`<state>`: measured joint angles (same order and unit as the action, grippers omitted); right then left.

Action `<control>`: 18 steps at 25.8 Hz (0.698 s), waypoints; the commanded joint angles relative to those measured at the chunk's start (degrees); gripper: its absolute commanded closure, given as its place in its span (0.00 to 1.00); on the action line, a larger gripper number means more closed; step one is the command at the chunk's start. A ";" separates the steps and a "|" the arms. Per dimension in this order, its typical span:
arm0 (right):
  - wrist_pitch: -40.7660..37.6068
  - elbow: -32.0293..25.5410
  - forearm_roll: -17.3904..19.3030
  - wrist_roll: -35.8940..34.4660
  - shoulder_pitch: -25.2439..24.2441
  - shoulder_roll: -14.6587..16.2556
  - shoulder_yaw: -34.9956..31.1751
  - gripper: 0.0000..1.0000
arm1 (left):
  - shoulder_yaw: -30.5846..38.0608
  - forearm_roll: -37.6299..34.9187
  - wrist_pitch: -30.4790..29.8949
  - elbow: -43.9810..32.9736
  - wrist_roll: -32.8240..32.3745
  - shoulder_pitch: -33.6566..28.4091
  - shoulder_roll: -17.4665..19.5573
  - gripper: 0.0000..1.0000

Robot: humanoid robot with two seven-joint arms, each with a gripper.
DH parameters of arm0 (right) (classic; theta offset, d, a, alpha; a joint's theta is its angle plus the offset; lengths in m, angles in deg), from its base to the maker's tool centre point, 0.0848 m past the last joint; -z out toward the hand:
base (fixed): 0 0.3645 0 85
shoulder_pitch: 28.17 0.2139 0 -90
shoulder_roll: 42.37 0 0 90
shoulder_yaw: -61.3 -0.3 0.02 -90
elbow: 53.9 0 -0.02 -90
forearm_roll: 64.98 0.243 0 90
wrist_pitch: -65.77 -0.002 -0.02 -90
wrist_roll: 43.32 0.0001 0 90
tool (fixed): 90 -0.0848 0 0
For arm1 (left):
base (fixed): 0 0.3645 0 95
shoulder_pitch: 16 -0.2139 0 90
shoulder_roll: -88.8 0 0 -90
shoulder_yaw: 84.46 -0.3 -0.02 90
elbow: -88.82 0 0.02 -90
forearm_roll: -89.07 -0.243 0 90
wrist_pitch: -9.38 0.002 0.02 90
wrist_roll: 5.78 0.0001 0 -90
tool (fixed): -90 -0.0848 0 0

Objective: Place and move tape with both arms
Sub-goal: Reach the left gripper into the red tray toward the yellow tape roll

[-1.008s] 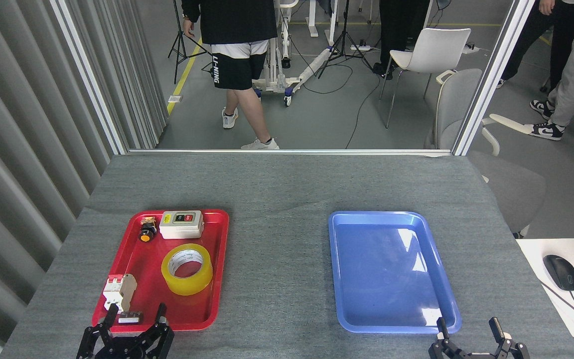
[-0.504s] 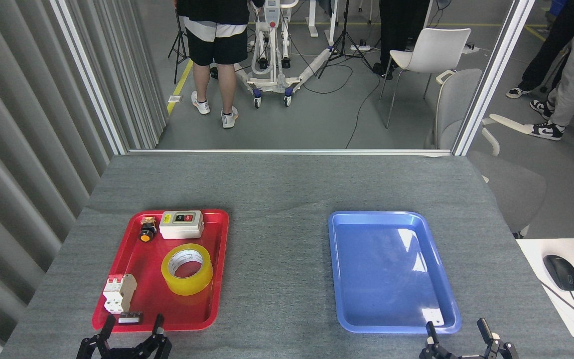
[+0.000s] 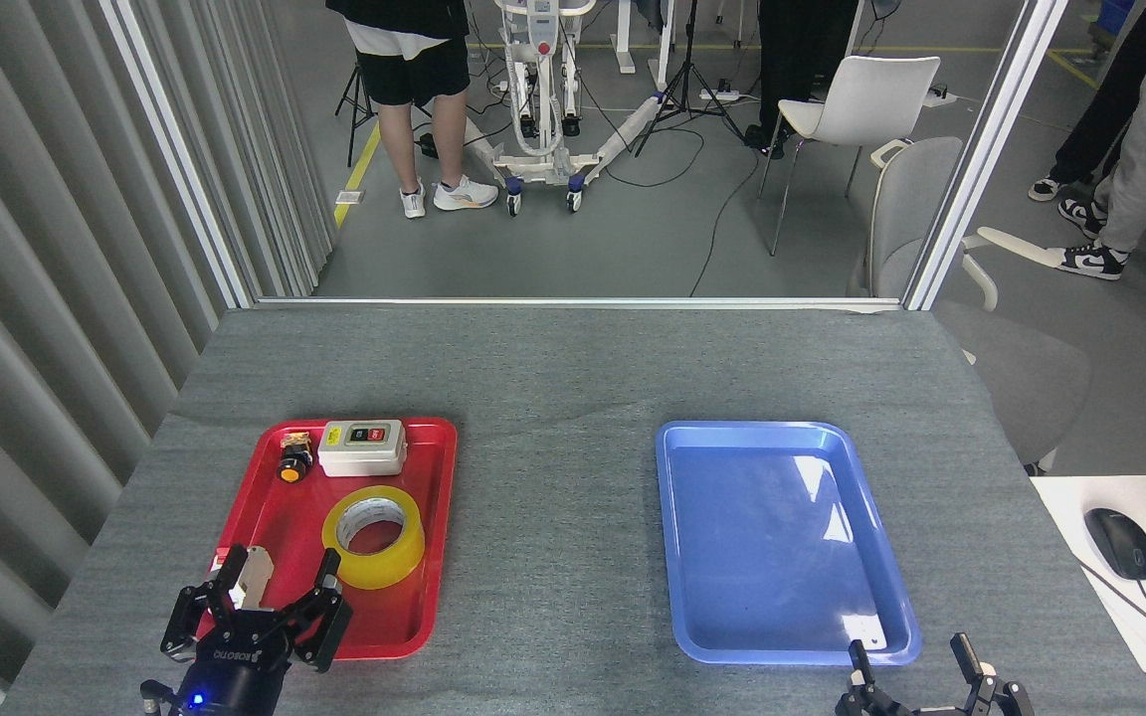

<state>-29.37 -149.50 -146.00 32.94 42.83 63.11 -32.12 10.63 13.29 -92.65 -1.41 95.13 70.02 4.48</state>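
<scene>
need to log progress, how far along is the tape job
Nothing is done: the tape lies flat in the red tray and the blue tray holds nothing. The open left gripper hovers over the red tray's near end; the right gripper waits, open. Grasping and moving remain.

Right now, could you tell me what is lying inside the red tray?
The red tray holds the tape, a switch box and an orange-tipped button. The left gripper partly covers a breaker.

bare grey table (image 3: 553, 497) mid-span, red tray (image 3: 414, 636) crowded (near rim)
</scene>
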 commanded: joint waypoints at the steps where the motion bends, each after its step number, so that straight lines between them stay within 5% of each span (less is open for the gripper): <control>1: 0.22 0.15 -0.02 0.29 0.19 0.25 0.00 0.00 | -3.07 5.20 0.16 0.58 -0.36 4.51 0.65 0.00; 6: -0.13 0.15 -0.11 0.37 0.28 0.08 0.08 0.00 | -8.16 7.40 -0.37 6.64 0.43 9.69 5.14 0.00; 14: -0.49 0.24 -0.11 0.29 0.19 0.08 2.37 0.00 | -13.26 6.43 0.86 23.43 -1.07 22.17 3.29 0.00; 18: -0.40 0.50 -0.19 0.29 0.11 -0.19 2.37 0.00 | -13.44 6.70 1.04 23.52 -15.92 24.81 3.64 0.00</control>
<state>-29.87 -149.19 -146.12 33.27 43.02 63.09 -29.98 -2.25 19.81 -91.77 21.03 88.44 92.49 7.87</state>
